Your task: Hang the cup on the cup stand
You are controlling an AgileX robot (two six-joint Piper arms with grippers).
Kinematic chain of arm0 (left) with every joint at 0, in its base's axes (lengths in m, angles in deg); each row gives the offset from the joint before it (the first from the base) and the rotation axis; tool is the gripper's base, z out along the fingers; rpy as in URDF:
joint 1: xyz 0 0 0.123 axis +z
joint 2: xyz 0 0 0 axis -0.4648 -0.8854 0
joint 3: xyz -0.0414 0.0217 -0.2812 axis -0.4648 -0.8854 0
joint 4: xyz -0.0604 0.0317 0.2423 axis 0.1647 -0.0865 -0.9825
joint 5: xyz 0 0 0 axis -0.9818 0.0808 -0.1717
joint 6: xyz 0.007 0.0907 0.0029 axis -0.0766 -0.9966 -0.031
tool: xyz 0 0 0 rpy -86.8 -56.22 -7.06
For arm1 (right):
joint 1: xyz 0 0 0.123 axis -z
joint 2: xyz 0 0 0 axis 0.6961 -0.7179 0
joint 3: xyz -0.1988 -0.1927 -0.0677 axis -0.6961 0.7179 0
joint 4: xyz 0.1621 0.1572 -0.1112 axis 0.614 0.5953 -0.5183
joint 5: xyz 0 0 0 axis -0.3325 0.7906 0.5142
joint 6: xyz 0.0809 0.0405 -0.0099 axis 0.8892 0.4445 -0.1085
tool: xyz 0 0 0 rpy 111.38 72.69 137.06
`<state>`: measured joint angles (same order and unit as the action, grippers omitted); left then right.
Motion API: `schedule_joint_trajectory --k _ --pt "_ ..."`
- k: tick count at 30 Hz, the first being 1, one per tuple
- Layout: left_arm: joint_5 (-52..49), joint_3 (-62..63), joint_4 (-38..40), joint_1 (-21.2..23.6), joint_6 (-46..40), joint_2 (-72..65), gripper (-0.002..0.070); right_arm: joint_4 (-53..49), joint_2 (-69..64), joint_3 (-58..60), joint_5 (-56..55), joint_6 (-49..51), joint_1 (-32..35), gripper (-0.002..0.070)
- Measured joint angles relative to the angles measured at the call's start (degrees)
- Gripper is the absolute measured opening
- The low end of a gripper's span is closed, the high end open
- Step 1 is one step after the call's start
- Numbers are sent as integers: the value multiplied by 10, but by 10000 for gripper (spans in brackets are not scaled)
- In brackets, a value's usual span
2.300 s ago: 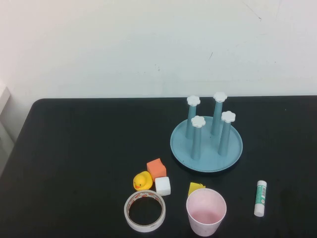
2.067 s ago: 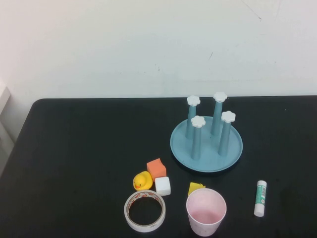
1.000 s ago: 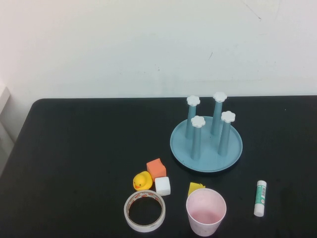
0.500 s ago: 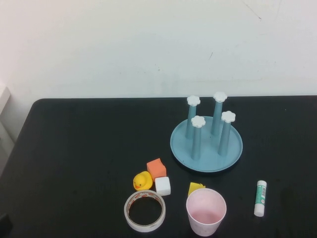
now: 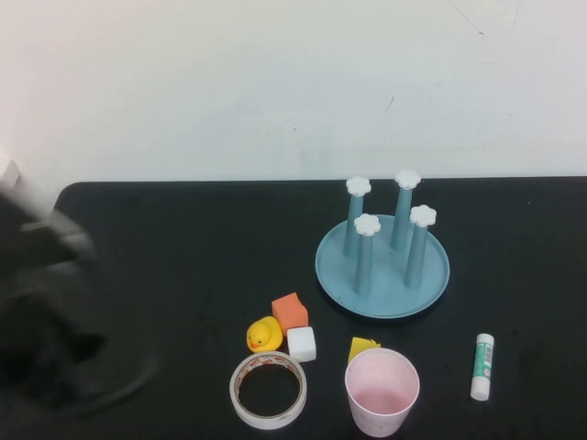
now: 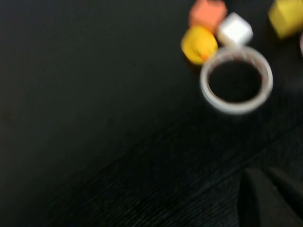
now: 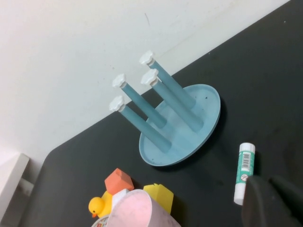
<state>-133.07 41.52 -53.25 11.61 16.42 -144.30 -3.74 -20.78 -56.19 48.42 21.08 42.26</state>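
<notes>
- My left claw [image 6: 270, 198]: over the table's left side, tips look closed; tape roll [image 6: 236, 79] and duck [image 6: 199, 44] just ahead.
- My right claw [image 7: 274, 201]: tips together, beside the glue stick [image 7: 244, 172].
- Cup [image 5: 382, 390] upright near my right claw, stand [image 5: 382, 266] beyond it.

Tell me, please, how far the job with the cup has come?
Nothing is done yet: the cup stands upright on the table, apart from the stand, whose posts are bare. In hand: the left gripper is a blur at the table's left. The right gripper shows only in its wrist view. Grasping and hanging remain.
</notes>
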Motion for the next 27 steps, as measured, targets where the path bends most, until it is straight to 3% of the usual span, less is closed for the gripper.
schedule_joint_trajectory --k 5,11,14,17,22,24,27 --pt "-6 80 -75 -119 59 -153 -1 2 0 0 1 -4 0 10" --pt "-7 207 -102 -213 108 -330 -1 2 0 0 4 -5 0 10" --pt "-16 263 -105 -238 110 -396 22 2 0 0 6 -5 0 10" --pt "-29 310 -107 -251 110 -455 139 2 0 0 8 -6 0 10" --pt "-38 368 -66 -263 111 -525 462 2 0 0 8 -6 0 10" --pt "-37 382 -48 -265 111 -546 515 2 0 0 8 -6 0 10" --pt "-27 393 -27 -267 111 -577 522 2 0 0 8 -6 0 10"
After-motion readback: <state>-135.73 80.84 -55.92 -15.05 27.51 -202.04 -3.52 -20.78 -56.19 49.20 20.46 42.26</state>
